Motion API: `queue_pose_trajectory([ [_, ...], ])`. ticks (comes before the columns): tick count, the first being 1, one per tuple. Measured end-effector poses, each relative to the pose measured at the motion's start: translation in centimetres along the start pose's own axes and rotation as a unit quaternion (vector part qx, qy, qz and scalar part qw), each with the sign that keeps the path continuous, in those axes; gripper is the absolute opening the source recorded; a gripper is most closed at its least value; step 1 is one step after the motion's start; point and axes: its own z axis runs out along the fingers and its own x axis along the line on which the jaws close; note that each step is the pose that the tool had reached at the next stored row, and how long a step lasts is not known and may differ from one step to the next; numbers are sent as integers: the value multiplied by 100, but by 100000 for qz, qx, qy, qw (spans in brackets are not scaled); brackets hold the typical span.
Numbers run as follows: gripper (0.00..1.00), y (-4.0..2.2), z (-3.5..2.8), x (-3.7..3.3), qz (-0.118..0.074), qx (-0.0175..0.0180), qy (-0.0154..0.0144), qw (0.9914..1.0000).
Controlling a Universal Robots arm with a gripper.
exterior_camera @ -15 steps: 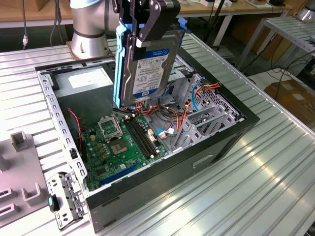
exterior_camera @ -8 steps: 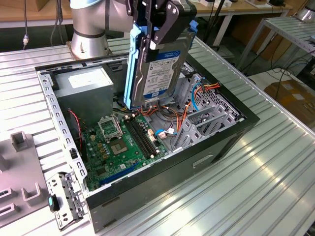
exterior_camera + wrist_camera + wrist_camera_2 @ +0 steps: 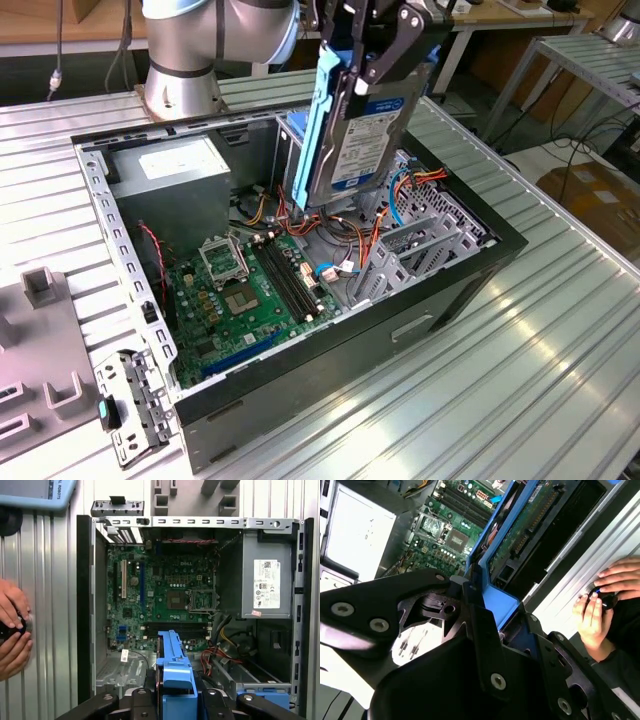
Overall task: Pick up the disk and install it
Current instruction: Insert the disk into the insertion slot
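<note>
In the exterior view the disk (image 3: 362,135) hangs upright over the open computer case (image 3: 460,290), its white label with the dark top band facing the camera and a blue rail along its edge. My gripper (image 3: 367,62) is shut on its upper end. The disk's lower edge is just above the cables beside the metal drive cage (image 3: 418,245). In the second wrist view the disk (image 3: 530,527) shows its green circuit-board side between the black fingers (image 3: 485,630). The first wrist view looks down the disk's blue rail (image 3: 173,666) into the case.
Inside the case lie the green motherboard (image 3: 165,592), a grey power-supply box (image 3: 265,585) and loose red and orange cables (image 3: 345,235). A person's hands (image 3: 12,625) rest on a small black object on the ribbed table beside the case. Grey fixtures (image 3: 40,290) stand at the exterior view's left.
</note>
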Motion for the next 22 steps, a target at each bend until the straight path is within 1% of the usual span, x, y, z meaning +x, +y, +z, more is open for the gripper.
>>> queue_pose_trajectory([
  [1,37,-26,1,0,-1,0,6,100000],
  [2,37,-69,3,0,-4,0,14,100000],
  [3,37,-131,4,0,-2,-1,37,100000],
  [4,37,-160,5,0,-2,0,45,100000],
  [7,37,-214,16,15,-3,-1,69,100000],
  [10,37,-246,29,51,-4,0,63,100000],
  [13,37,-289,55,129,4,-3,62,100000],
  [15,37,-300,65,164,11,3,64,100000],
  [17,37,-314,79,213,22,2,64,100000],
  [18,37,-314,80,223,30,0,75,100000],
  [22,37,-315,81,224,26,0,72,100000],
])
